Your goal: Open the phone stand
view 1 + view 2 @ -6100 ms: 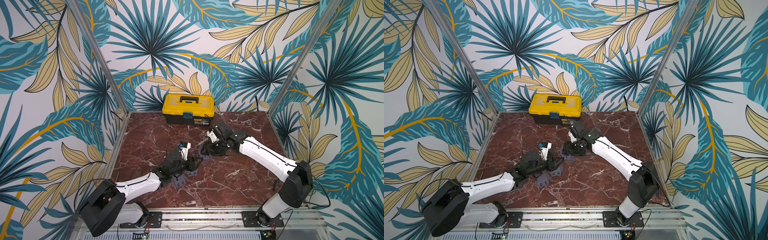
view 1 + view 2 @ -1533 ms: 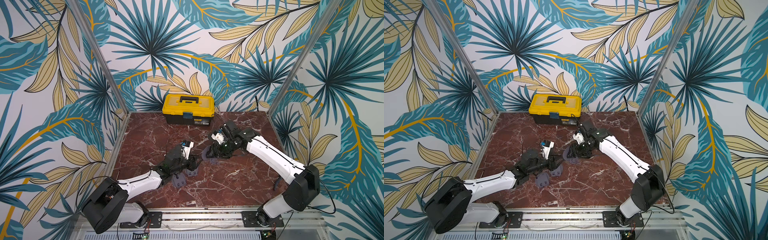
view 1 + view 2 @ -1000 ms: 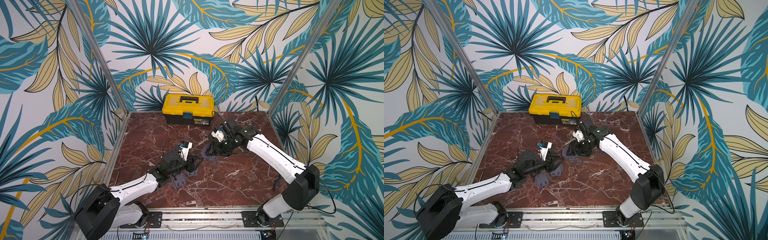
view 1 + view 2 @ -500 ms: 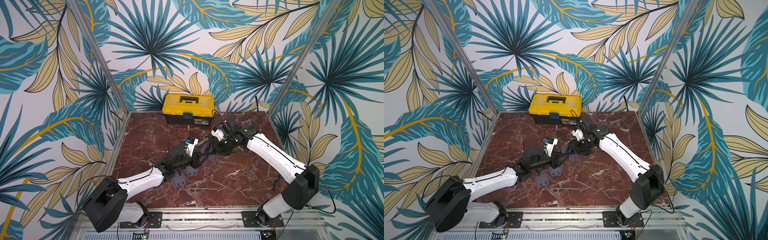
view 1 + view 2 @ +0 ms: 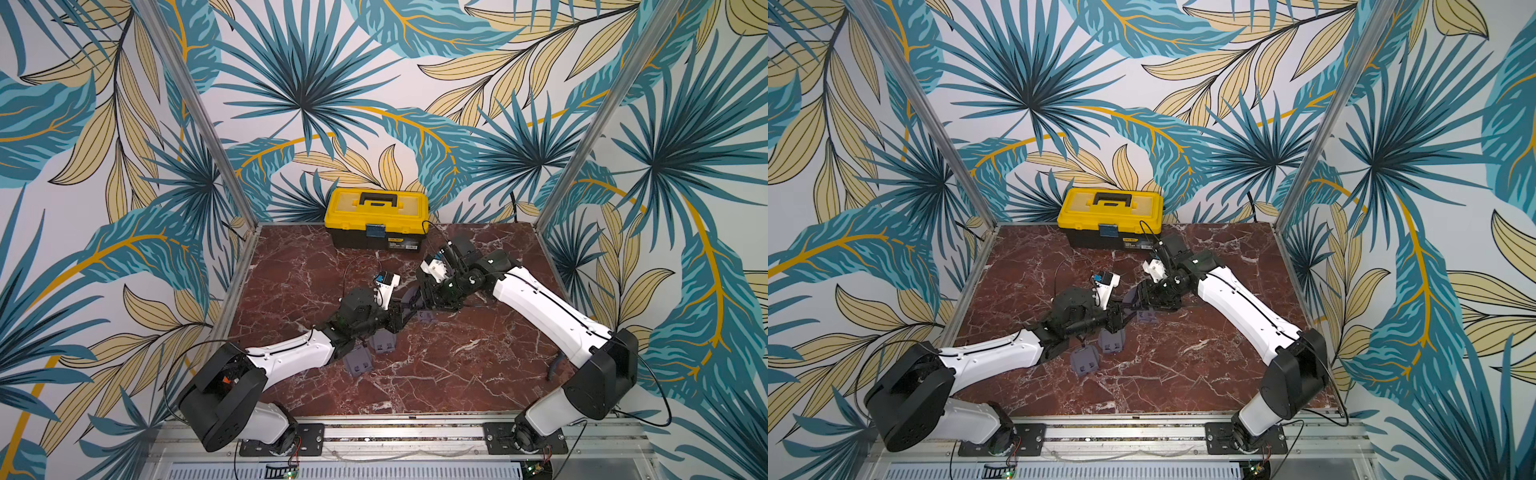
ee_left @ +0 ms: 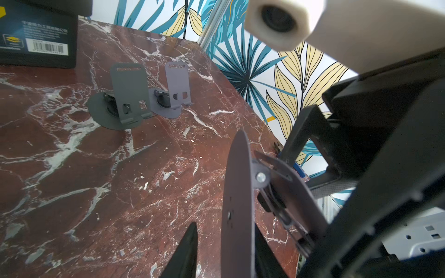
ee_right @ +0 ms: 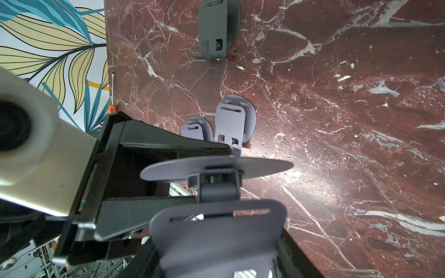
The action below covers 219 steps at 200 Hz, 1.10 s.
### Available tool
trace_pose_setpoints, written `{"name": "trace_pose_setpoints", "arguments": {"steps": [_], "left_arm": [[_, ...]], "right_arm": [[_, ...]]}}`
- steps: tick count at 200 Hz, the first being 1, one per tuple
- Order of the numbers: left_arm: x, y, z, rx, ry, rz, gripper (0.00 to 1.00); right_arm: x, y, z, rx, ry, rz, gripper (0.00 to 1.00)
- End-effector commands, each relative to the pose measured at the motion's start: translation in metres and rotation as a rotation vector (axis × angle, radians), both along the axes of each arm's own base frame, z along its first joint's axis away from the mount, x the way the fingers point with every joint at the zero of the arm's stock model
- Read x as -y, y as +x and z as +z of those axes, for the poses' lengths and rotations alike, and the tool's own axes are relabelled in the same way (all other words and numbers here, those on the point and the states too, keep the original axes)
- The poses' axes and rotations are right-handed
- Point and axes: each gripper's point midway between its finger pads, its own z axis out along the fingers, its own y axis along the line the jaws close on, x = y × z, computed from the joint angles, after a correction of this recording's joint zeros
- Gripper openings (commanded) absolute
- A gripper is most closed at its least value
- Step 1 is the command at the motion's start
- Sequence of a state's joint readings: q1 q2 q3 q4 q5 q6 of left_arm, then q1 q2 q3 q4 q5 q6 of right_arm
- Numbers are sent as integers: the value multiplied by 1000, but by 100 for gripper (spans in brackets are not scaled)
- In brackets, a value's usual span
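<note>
Above veined marble point(image 7: 361, 108), flat, perhaps metal stand point(image 7: 216, 240)

The left arm point(image 5: 291, 353) and right arm point(image 5: 540, 303) wore white shells with black joint housings. Black cables point(image 5: 648, 399) trailed from both; cream cameras point(image 5: 387, 283) capped the 2 wrists.

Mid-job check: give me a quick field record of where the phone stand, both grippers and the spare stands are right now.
phone stand: held above the table, round base angled away from the back plate
right gripper: shut on the back plate
left gripper: open, fingers either side of the round base
spare stands: several on the table, some side by side
toolbox: closed, at the back wall
</note>
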<state>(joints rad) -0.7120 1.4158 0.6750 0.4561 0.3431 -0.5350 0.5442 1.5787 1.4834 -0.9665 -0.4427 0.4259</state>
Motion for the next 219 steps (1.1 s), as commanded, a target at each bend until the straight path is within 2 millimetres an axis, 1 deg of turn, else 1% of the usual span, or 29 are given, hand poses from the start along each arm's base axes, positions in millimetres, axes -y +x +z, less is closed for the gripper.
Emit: {"name": "trace_pose_setpoints", "arguments": {"steps": [1, 24, 70, 83, 96, 129, 148, 183, 194, 219], "left_arm": [[2, 7, 26, 66, -48, 22, 33], [0, 6, 30, 76, -54, 25, 30], [2, 6, 32, 82, -63, 17, 19], [3, 5, 33, 84, -69, 12, 14], [3, 5, 35, 86, -75, 10, 12], [3, 4, 40, 101, -82, 5, 7], [3, 3, 44, 112, -87, 3, 0], [1, 1, 51, 131, -96, 0, 0], [0, 0, 53, 136, -99, 1, 0], [-3, -2, 56, 143, -103, 2, 0]], "right_arm": [[-3, -3, -2, -5, 12, 15, 33], [-5, -2, -2, -6, 19, 13, 33], [-8, 0, 0, -5, 35, 10, 34], [-8, 0, -1, -6, 34, 9, 36], [-8, 1, -2, -9, 31, 3, 38], [-9, 1, -1, -6, 43, 1, 46], [-9, 2, -1, -2, 44, -4, 52], [-9, 7, 0, 20, 48, -26, 65], [-6, 12, 3, 48, 41, -53, 71], [0, 24, 13, 119, 41, -116, 78]]}}
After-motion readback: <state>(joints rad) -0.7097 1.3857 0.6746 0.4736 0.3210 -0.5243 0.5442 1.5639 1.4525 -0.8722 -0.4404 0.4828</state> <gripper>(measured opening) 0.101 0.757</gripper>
